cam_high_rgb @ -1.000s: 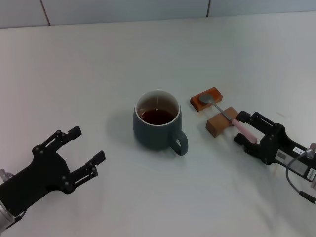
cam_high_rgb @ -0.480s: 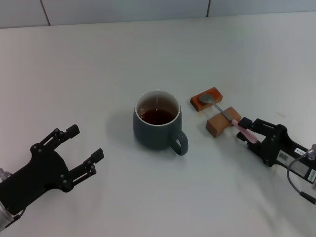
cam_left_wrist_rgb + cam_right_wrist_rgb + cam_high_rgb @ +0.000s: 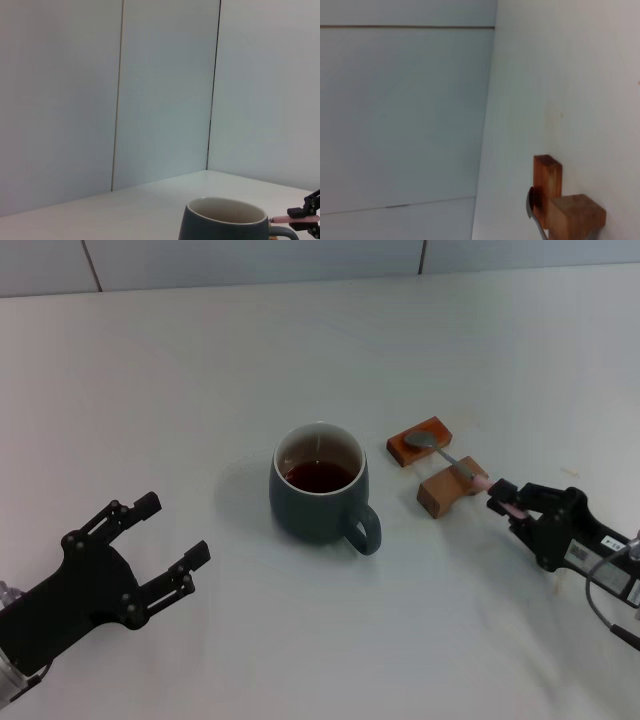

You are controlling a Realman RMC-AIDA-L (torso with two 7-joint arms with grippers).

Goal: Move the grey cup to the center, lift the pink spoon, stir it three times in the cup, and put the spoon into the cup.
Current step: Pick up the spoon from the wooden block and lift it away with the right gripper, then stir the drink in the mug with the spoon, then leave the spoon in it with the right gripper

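Two blocks: the pink spoon (image 3: pixel 455 462) lies across two brown wooden blocks (image 3: pixel 447 492), its metal bowl on the farther block, its pink handle end sticking out past the nearer one.
Cup: the grey cup (image 3: pixel 318 495) stands on the white table (image 3: pixel 200 390) near the middle, handle toward the robot's right, dark liquid inside; it sits just left of the blocks.
Right gripper: the right gripper (image 3: pixel 506 504) is low at the middle of the handle, fingers narrowed around the pink part and apparently pinching it.
Left gripper: the left gripper (image 3: pixel 155 540) hovers wide open, well apart from the cup, idle.
Risk: the hold looks to be around the middle of the handle, so the spoon could pivot or slip when raised; a dragged lift could shove the nearer block toward the cup.
Change: compared with a second ago, the right gripper has slid back along the handle toward its end and closed in; cup and blocks are unmoved.
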